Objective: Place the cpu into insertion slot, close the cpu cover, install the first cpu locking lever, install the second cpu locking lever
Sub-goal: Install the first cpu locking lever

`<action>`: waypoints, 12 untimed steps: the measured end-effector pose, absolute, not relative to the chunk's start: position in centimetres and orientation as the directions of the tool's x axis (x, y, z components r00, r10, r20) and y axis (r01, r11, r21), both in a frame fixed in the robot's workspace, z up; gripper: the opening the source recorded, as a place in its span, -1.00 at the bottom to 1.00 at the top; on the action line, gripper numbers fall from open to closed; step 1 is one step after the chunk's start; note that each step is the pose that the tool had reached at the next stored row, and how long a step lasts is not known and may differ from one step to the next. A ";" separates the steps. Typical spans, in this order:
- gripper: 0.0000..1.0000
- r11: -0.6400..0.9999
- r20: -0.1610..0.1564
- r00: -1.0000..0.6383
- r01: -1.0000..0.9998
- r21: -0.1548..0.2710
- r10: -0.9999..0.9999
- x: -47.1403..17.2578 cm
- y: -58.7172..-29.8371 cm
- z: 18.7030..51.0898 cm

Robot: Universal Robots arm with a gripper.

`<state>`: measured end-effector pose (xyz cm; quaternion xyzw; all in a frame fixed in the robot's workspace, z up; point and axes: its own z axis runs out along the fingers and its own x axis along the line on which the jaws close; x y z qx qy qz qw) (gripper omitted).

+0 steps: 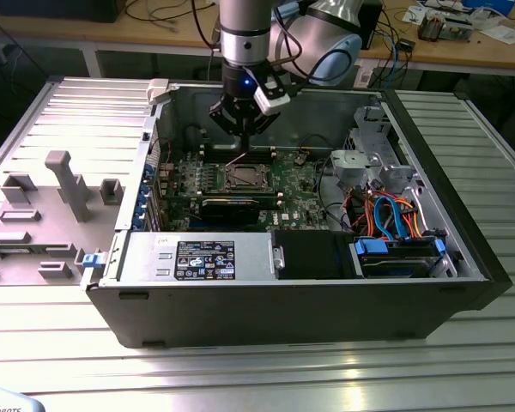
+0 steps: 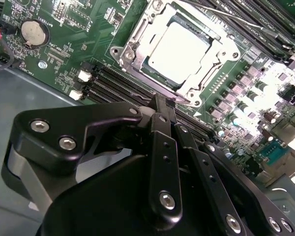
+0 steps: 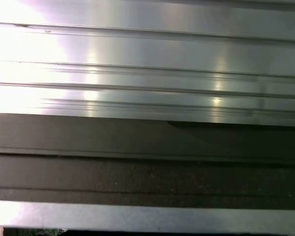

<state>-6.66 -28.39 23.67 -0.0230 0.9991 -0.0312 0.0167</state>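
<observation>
The claw point(image 2: 162, 101), fingertips pinched together on nothing visible, hovers just above the socket's edge. The cpu point(image 2: 177, 46) lies seated just past its tips, framed by the cpu cover point(image 2: 221, 46).

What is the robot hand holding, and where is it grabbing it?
Nothing. The gripper has its fingers shut together, empty, above the cpu.
</observation>
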 end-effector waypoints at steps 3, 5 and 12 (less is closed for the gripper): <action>-0.79 0.998 -0.032 -0.999 -0.032 -0.062 -0.034 -6.6 -28.4 23.5; -0.79 0.998 -0.032 -0.999 -0.023 -0.059 -0.025 -6.6 -28.4 23.5; -0.79 0.999 -0.032 -0.999 -0.007 -0.053 -0.009 -6.5 -28.4 23.2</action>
